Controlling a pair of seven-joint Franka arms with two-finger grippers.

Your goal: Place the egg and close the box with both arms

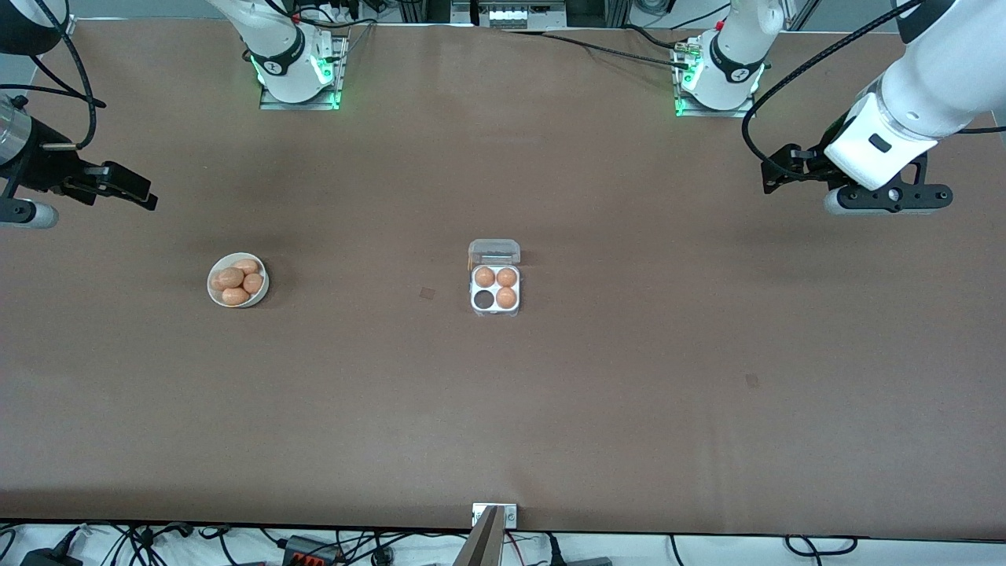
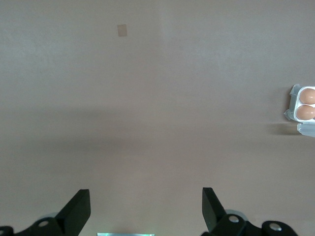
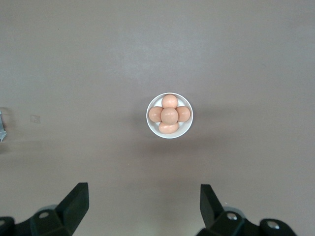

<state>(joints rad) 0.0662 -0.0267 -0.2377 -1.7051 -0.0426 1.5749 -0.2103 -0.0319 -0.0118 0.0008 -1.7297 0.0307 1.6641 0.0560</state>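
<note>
The clear plastic box point(image 1: 495, 312) stands mid-table with its lid point(image 1: 493, 251) swung open. Three orange-brown eggs fill its cells, and one cell point(image 1: 483, 299) is empty. More eggs, one of them point(image 1: 230, 277) on top, lie in a white bowl point(image 1: 211, 284) toward the right arm's end. My right gripper point(image 1: 145, 192) hangs open and empty over bare table by that end; its wrist view looks down on the bowl point(image 3: 152, 126) and the eggs point(image 3: 169, 115). My left gripper point(image 1: 770, 177) hangs open and empty at its own end. The box point(image 2: 292, 114) shows at the edge of its wrist view.
Both arm bases point(image 1: 299, 67) point(image 1: 719, 75) stand along the table's edge farthest from the front camera. A small dark patch point(image 1: 427, 293) marks the brown tabletop beside the box. A metal bracket point(image 1: 494, 515) sits at the table's nearest edge.
</note>
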